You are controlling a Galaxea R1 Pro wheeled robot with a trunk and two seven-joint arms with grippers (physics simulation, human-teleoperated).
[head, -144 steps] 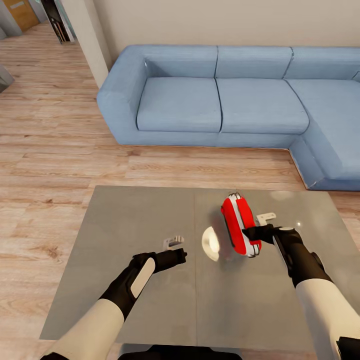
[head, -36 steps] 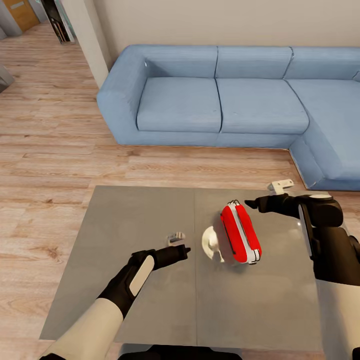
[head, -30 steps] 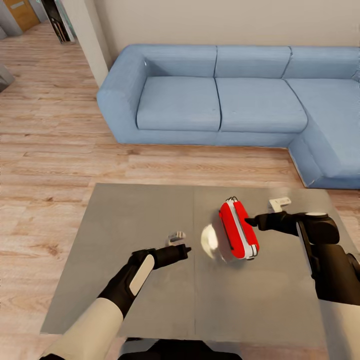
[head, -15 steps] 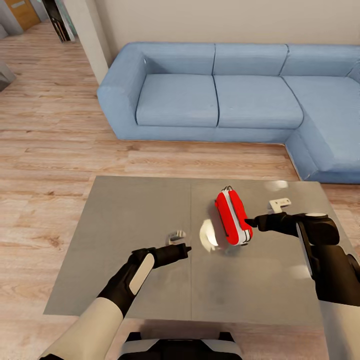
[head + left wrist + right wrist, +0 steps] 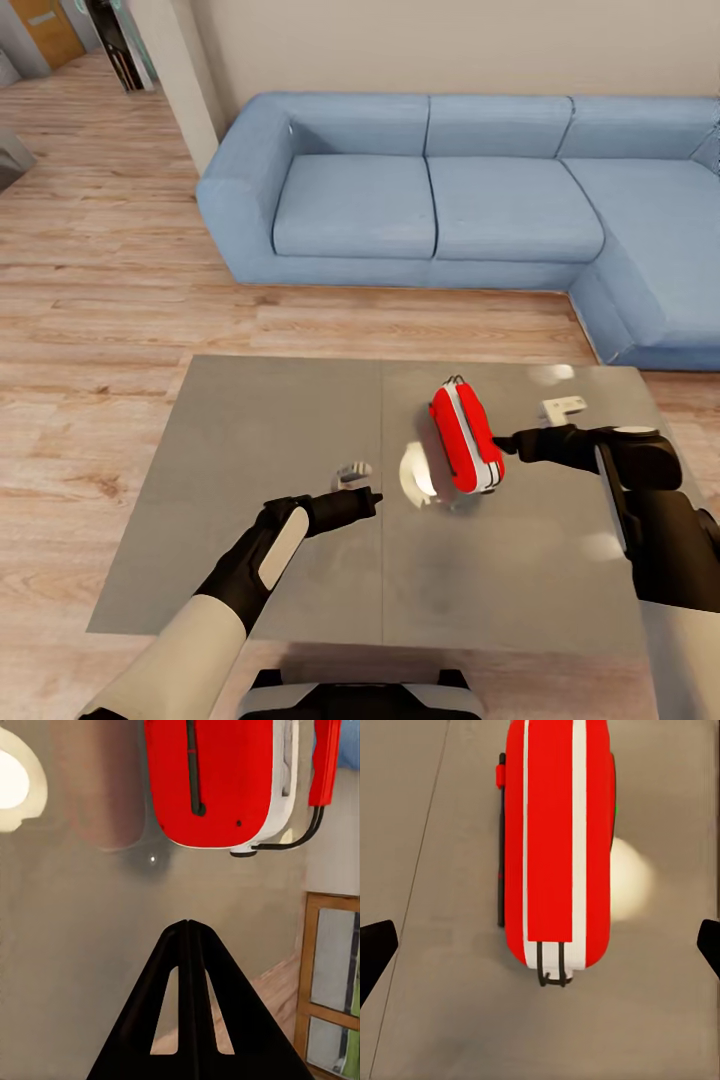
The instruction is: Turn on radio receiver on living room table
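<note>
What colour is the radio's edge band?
White, running between red halves of the radio receiver; clearest in the right wrist view.

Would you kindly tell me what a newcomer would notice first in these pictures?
The bright red radio receiver stands out, on its edge near the middle of the glossy grey table. The right hand reaches its side, fingers spread wide; the left hand hovers shut nearby. Behind, a blue sofa lines the wall.

The radio receiver [image 5: 463,437] is small and red with a white band around its edge. It stands up on its thin side on the big shiny grey table [image 5: 250,480], a little right of the table's middle, with its red handle [image 5: 551,979] running along the top.
</note>
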